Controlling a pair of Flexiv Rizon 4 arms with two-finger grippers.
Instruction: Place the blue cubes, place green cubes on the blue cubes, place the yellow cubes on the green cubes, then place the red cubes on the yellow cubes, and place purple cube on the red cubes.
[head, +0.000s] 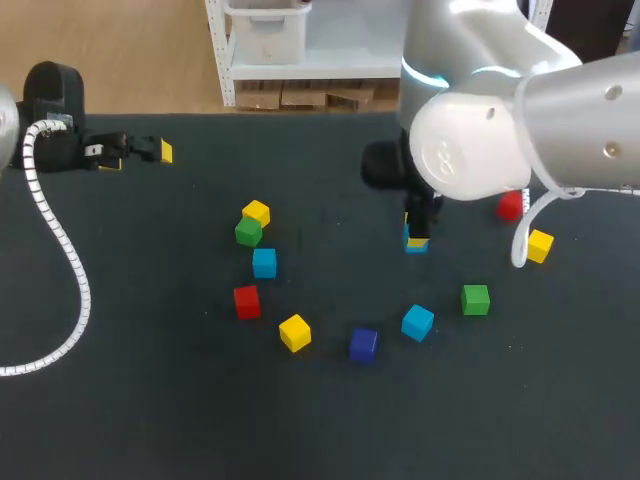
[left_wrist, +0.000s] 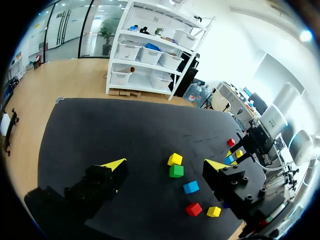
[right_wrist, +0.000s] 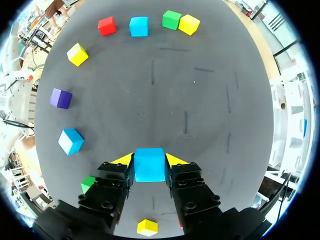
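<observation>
Right gripper (right_wrist: 150, 159) is clamped on the held blue cube (right_wrist: 149, 165), one yellow-tipped finger pressed to each side, a little right of the table's (head: 150, 400) middle. In the head view that cube sits at the very foot of the gripper; whether it touches the table, I cannot tell.

Over on the other side, the left gripper (head: 138, 157) is at the table's far left edge. Its fingers are spread wide with nothing between them, well apart from every cube.

Now the loose cubes, each lying singly on the table in a rough arc around the held one. At the left end, the left yellow cube (head: 256, 212) and the left green cube (head: 248, 232) are touching, yellow on the far side. Just beside the green one, on its nearer side, is the left blue cube (head: 264, 262), and nearer again the left red cube (head: 246, 301).

The arc swings along the nearer side. There's the near yellow cube (head: 295, 332), turned at an angle, then the purple cube (head: 363, 344), then the near blue cube (head: 418, 322), also turned. After that comes the right green cube (head: 476, 299).

Out right, the right yellow cube (head: 540, 245) lies near the right arm's (head: 560, 110) white cable. The right red cube (head: 510, 206) peeks out from behind the arm, partly hidden.

In the right wrist view, that green cube shows only in part past the gripper's body, and that yellow cube shows whole.
</observation>
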